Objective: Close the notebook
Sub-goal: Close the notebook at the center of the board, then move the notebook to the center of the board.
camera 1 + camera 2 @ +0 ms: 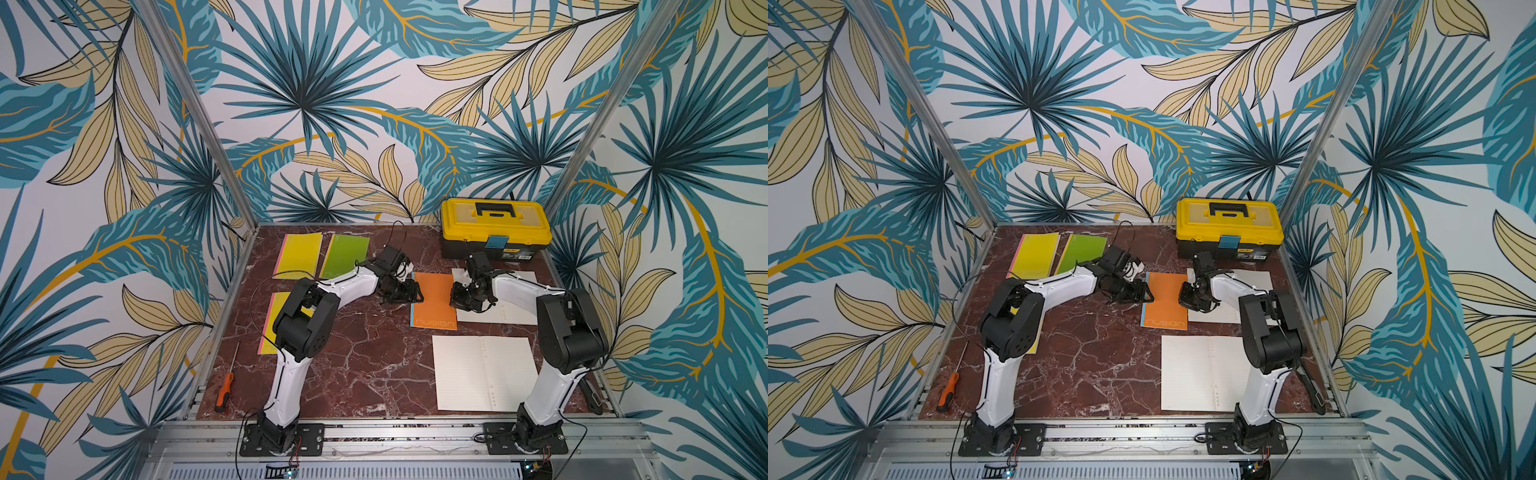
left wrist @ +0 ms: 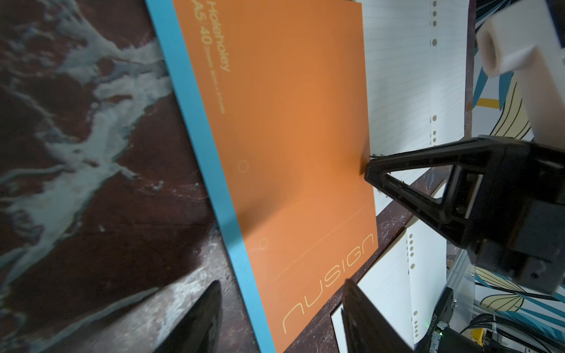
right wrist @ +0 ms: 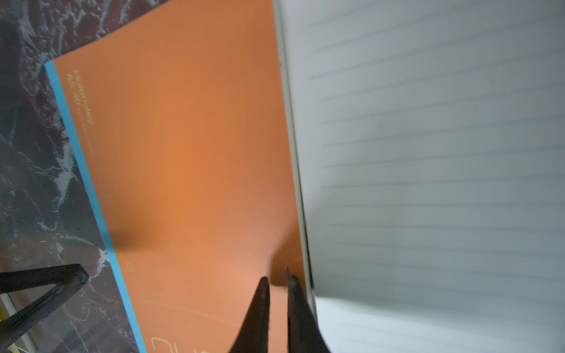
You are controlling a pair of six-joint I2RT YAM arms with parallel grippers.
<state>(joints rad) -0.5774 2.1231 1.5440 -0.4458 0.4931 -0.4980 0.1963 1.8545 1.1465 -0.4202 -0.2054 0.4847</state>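
Two pincers meet over the orange notebook (image 1: 433, 309), which lies flat right of centre on the worktop (image 1: 365, 365), cover up, blue strip along its left edge. The left pincer (image 1: 418, 296) has its fingers well apart, hanging over the blue-strip edge and gripping nothing. The right pincer (image 3: 276, 279) has its tips almost together at the cover's right edge, nothing seen between them; contact with the cover cannot be judged. Lined white pages (image 1: 511, 309) show just right of the cover, partly under the right arm. An open notebook (image 1: 484, 372) lies nearer, a strip of marble between. Bare marble runs from centre to the near edge between the arms. Far right corner: yellow toolbox (image 1: 495, 226), lid down, contents hidden. Left side: yellow notebook (image 1: 299, 255) and green notebook (image 1: 345, 255) far, screwdriver (image 1: 224, 390) by the near-left edge.
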